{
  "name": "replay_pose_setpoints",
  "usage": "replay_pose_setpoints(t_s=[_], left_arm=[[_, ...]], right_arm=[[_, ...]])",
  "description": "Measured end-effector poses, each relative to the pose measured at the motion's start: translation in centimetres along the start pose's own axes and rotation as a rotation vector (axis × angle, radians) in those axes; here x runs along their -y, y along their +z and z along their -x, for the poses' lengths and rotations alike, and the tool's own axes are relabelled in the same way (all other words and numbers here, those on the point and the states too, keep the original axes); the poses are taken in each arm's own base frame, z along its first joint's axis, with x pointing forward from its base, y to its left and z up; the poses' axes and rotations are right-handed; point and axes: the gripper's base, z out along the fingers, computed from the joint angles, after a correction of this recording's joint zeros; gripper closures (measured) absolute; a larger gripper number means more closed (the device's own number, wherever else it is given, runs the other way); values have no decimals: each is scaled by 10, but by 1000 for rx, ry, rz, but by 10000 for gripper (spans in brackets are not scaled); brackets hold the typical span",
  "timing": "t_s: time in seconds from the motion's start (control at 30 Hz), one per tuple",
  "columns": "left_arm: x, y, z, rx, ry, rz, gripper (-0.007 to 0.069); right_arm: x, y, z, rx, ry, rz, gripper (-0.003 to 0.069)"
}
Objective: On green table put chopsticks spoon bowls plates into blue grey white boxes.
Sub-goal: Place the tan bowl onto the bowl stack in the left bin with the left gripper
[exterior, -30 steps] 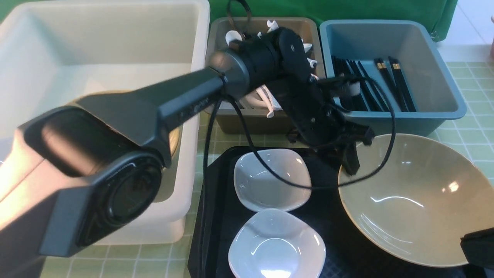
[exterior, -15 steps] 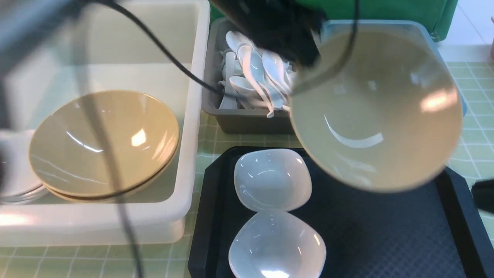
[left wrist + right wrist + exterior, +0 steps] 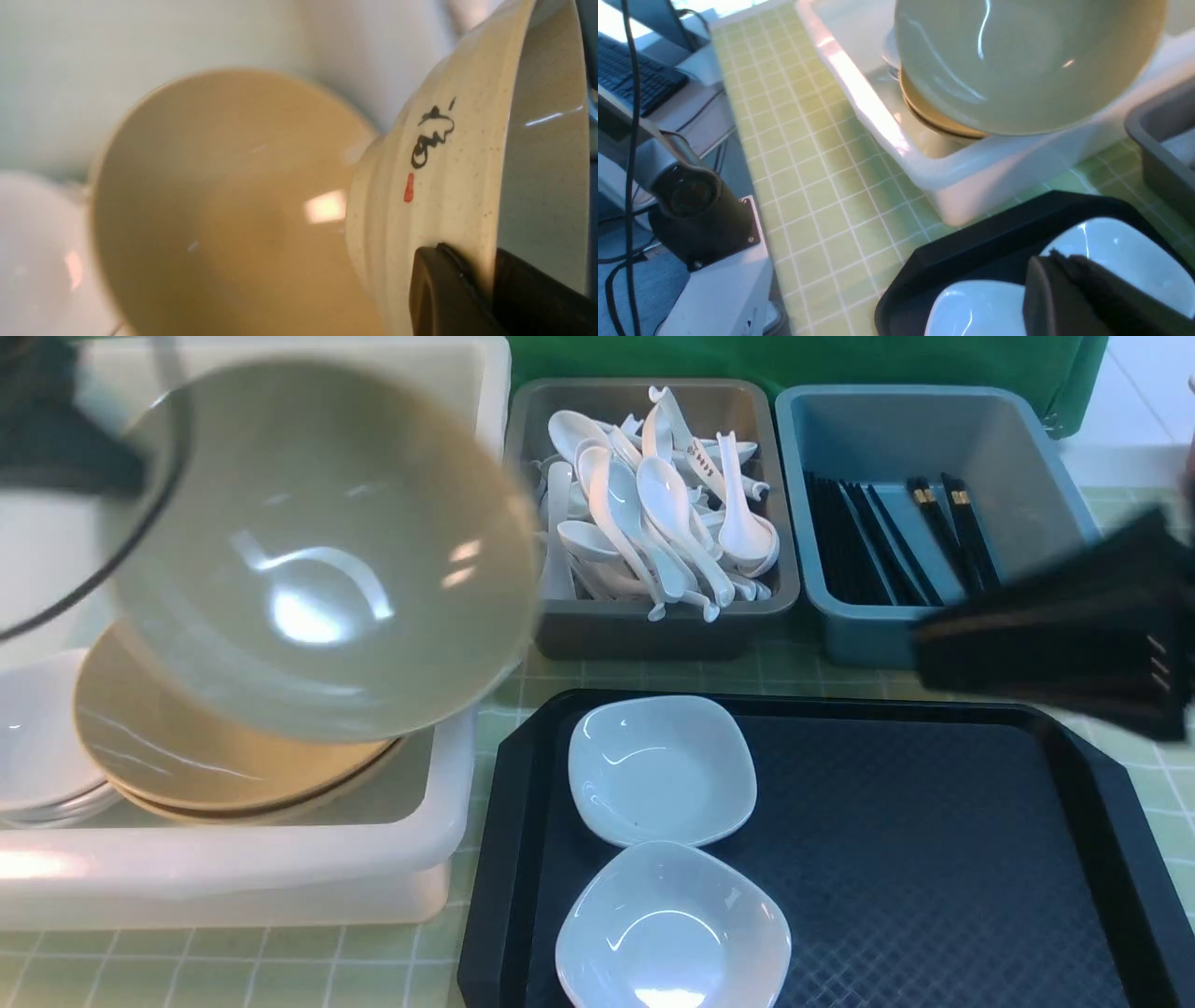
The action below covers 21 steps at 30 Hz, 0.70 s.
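Bowl (image 3: 317, 551) apparently clear above white box (image 3: 233, 877) rim

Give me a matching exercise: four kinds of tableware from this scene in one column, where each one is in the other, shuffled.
Things
1. spoons
2. chopsticks
3. white dishes
4. big bowl

Places
A. on the black tray
B. in the blue box
C. held by the left gripper over the white box
D. in the grey box

Pairs: 1-D, 2-B, 3-A, 4-C
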Motion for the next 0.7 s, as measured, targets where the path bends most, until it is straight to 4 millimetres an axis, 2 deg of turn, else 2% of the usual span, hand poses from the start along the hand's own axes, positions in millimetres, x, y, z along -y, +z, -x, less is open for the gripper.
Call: replay_pose_setpoints(t_s=[0.17,0.37,0.53,0.7], left_arm=[[-36,7,-11,4,-123,54,606],[-55,21,-13,-50,-205,121,606],[-71,36,-13,-74,-286,152,606],[-75,40,-12,-65,-323,198,583]], right_arm=[[-5,30,16,-51,-56,104,627],[-16,55,14,-99,-78,192,622],[-16,62,13,-115,-78,202,616],[-8,68,10,-148,-52,144,596]])
